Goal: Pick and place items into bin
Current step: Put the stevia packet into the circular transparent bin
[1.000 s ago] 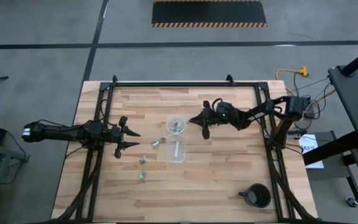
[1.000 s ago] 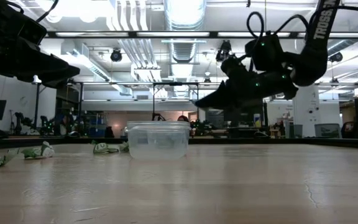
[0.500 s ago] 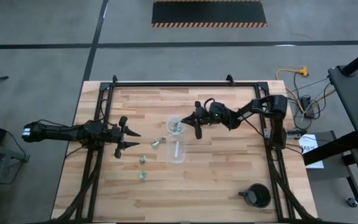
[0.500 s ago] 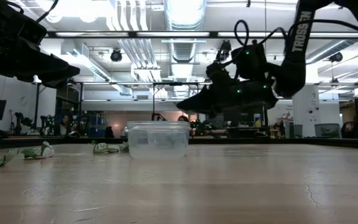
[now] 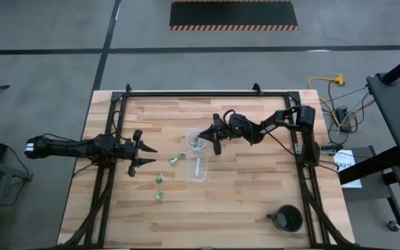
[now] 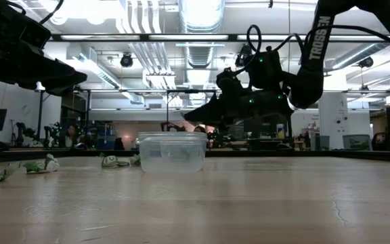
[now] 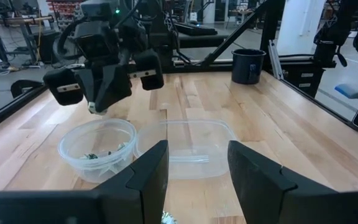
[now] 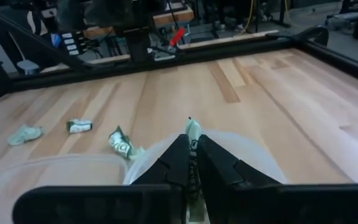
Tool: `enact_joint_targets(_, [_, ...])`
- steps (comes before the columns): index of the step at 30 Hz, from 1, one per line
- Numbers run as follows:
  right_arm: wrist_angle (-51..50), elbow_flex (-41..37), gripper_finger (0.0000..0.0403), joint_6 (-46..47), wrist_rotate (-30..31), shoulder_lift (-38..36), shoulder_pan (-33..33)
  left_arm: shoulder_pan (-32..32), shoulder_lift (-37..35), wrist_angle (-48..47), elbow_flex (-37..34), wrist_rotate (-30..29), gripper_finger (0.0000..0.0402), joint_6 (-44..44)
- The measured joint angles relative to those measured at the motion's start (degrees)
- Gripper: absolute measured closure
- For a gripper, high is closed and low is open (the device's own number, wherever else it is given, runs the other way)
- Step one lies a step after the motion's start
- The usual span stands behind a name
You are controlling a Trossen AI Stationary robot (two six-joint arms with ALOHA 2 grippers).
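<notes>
The bin (image 5: 197, 139) is a small round clear cup near the table's middle, with several pale green bits (image 7: 101, 154) in it. My right gripper (image 5: 202, 134) hangs over the bin's right rim and is shut on one pale green item (image 8: 192, 129). Three more items (image 5: 174, 160) (image 5: 159, 178) (image 5: 159, 196) lie on the wood left of the containers. My left gripper (image 5: 146, 156) waits open at the table's left, its fingers (image 7: 148, 180) touching nothing. My right gripper pinches the small green item between its two fingers at their free ends, and the item's tip (image 8: 191, 124) sticks out past them. The fingers come nearly level from the table's right. The item is lifted clear, above the bin (image 7: 98, 146).
A clear rectangular container (image 5: 197, 169) holding a white strip stands against the bin's near side. A black round cup (image 5: 288, 219) stands at the near right corner. A black frame rail (image 5: 207, 94) runs along the table's edges.
My right gripper has moved toward the table's left and a little down, from right of the bin to over its rim. It has carried the green item along.
</notes>
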Motion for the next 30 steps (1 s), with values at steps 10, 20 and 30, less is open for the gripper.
enact_joint_targets(10, [-0.06, 0.45, 0.0381, 2.5, 0.09, -0.04, 0.0, -0.02, 0.0, 0.0, 0.01, 0.0, 0.0253, -0.01])
enact_joint_targets(20, [-0.53, 1.22, 0.0378, 0.83, -1.32, -0.11, -0.02, 0.0, 0.0, 0.0, 0.01, 0.0, 0.0253, -0.01])
enact_joint_targets(30, [-1.93, 3.53, 0.0376, 2.04, -6.94, -0.13, 0.0, -0.02, 0.0, 0.0, 0.01, 0.0, 0.0253, -0.01])
